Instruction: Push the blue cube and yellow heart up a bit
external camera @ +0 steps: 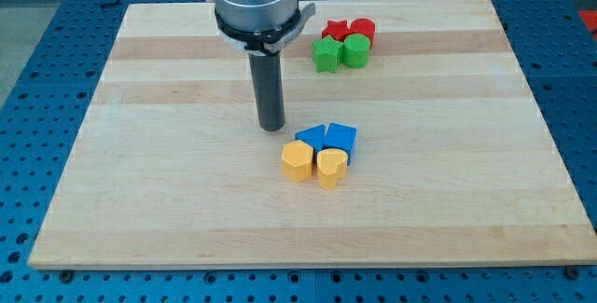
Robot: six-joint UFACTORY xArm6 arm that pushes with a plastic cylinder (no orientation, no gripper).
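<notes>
The blue cube [341, 140] sits near the board's middle, touching a second blue block [312, 138] on its left. The yellow heart [331, 167] lies just below the blue cube, touching it. A yellow hexagonal block [297, 160] lies left of the heart, touching it. My tip [271, 128] rests on the board up and to the left of this cluster, a short gap from the second blue block and apart from all blocks.
At the view's top, right of the arm, stands a tight cluster: a red star [334, 31], a red cylinder [362, 31], a green star [326, 55] and a green cylinder [355, 50]. The wooden board [140, 200] ends at a blue perforated table.
</notes>
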